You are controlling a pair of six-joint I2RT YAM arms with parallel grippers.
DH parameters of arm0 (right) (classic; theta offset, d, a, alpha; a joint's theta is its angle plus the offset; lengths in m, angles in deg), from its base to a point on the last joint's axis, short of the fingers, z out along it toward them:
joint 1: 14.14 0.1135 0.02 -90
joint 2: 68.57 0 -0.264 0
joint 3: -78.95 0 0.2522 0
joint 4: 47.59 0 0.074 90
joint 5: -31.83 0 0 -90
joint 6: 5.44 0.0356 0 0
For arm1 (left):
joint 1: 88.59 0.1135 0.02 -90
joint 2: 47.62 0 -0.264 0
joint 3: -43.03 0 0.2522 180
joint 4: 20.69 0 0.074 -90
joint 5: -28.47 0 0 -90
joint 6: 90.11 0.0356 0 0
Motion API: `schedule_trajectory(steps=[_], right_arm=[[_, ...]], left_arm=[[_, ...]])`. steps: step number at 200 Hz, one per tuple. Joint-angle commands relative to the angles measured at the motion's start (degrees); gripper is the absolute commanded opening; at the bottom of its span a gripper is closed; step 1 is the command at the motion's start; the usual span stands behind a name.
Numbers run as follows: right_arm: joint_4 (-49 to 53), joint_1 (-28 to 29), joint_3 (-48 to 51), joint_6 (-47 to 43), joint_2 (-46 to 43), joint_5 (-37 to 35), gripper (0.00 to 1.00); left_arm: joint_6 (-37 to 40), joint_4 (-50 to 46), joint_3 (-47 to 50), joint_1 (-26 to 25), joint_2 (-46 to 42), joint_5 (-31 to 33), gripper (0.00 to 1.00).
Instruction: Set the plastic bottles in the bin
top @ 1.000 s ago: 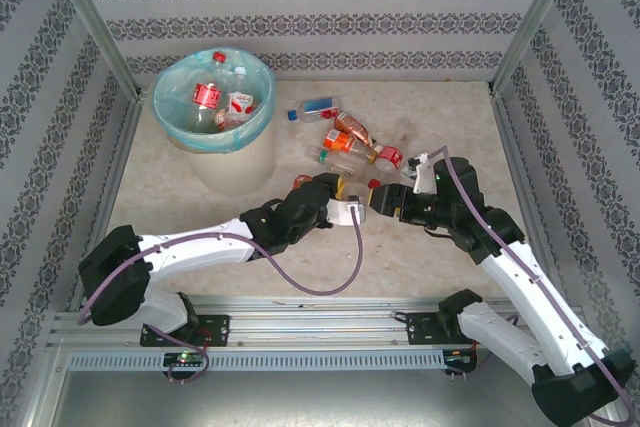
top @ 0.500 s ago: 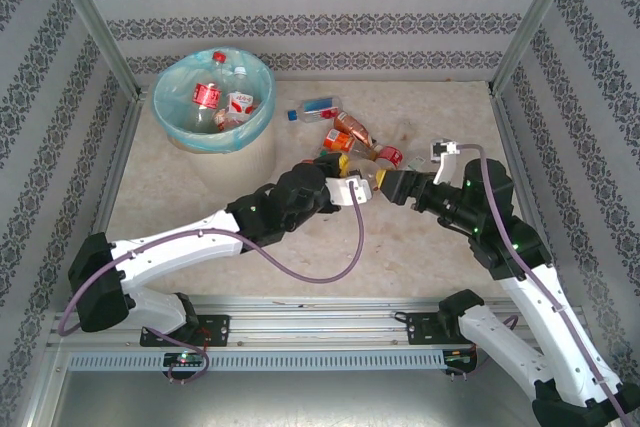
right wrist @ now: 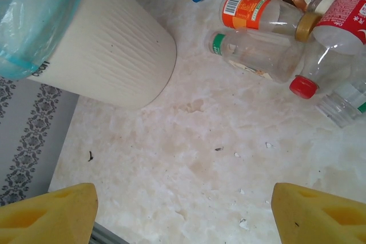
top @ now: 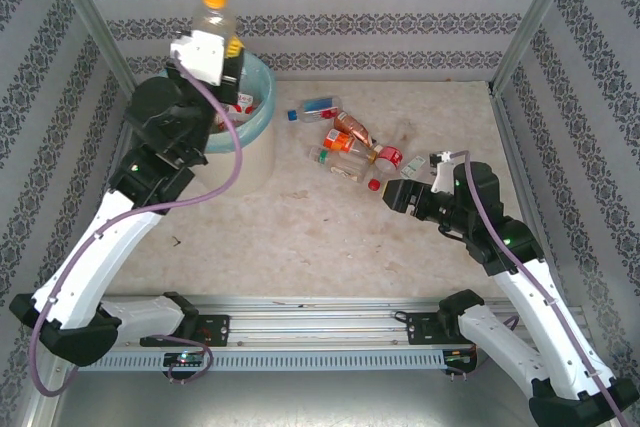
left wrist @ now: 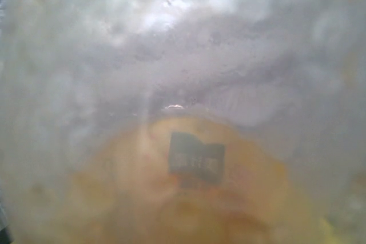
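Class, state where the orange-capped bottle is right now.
In the top view, upper left: the left gripper holds the orange-capped bottle above the bin.

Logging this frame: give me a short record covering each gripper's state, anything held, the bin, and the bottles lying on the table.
left gripper: shut on the orange-capped bottle, raised above the bin
right gripper: open, empty, high over the bare table beside the pile
bin: far-left part of the table, upright, contents mostly hidden by the left arm
loose bottles: several lying in a cluster to the right of the bin
task status: unfinished; held bottle not yet dropped
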Motion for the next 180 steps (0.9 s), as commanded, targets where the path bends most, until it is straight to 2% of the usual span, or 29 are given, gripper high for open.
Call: schedule_trajectory(steps=[1, 48, 77, 111, 180], right_arm=[[0.94, -0.22, 0.03, -0.7, -0.7, -1.15, 0.8], [1.07, -0.33, 0.33, -1.76, -1.45, -1.69, 0.8], [0.11, -0.43, 0.65, -2.1, -0.96, -1.65, 0.8], [-0.2, -0.43, 0.22, -2.71, 0.19, -1.7, 0.81], [-0.06, -0.42, 1.51, -2.57, -0.39, -2.31, 0.82]], left_arm=[[-7.84, -2.67, 0.05, 4.81, 3.03, -3.47, 0.08], [-16.44, -12.06, -7.81, 16.6, 11.78, -12.78, 0.07], [-19.08, -15.32, -11.95, 20.56, 17.04, -17.12, 0.06], [-22.37, -17.2, -13.76, 21.16, 22.22, -21.25, 0.06], [-28.56, -13.79, -4.04, 21.0, 22.1, -27.13, 0.16]])
